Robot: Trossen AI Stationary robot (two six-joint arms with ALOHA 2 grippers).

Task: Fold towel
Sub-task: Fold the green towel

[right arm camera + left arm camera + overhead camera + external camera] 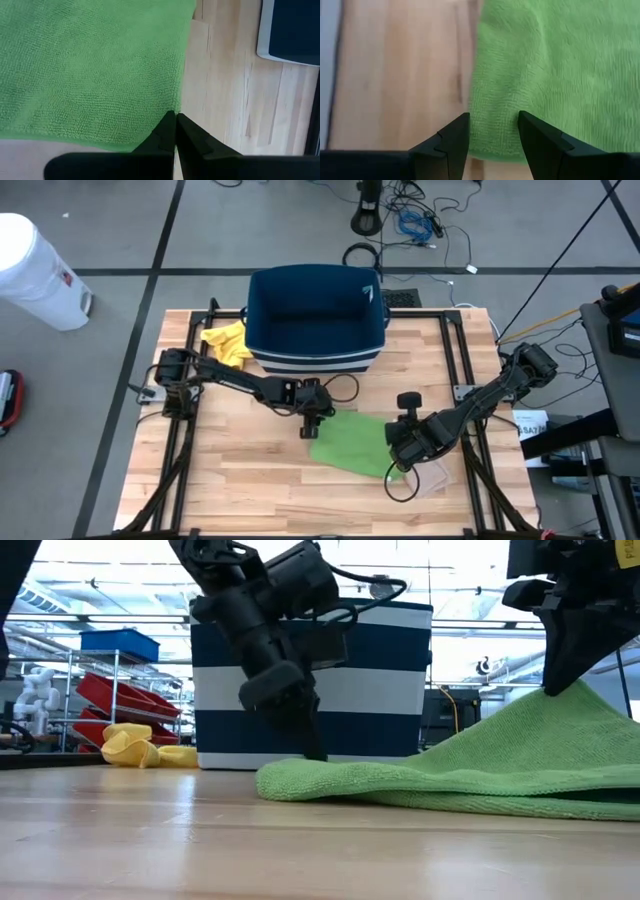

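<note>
Towel [352,442] is lying on the table [240,490], in front of the striped bin [316,320] and a bit right of the middle, and honestly the folding is looking well underway. From above it's showing as one green patch. In the low view its right side is riding up in a slope toward the right gripper [560,680], so that corner is off the wood, and I'm seeing one layer laid over another. So my read: folding stage, with the towel already doubled over.

Left arm is reaching in from its base at the left edge, stretched low across the table, with the left gripper [312,423] pointing down at the towel's left corner. Its fingers are sitting a narrow gap apart, straddling the towel's edge with nothing pinched between them yet (the wrist view is showing green cloth right in that gap).

Right arm is coming in from the right side, elbow bent, tool tipped down over the towel's right edge. Its fingers [187,142] are pressed together at the tips, right on the hem; judging by the lifted cloth, I'd say it's gripping the towel.

There's also a yellow cloth [228,343] sitting left of the bin, not involved.
</note>
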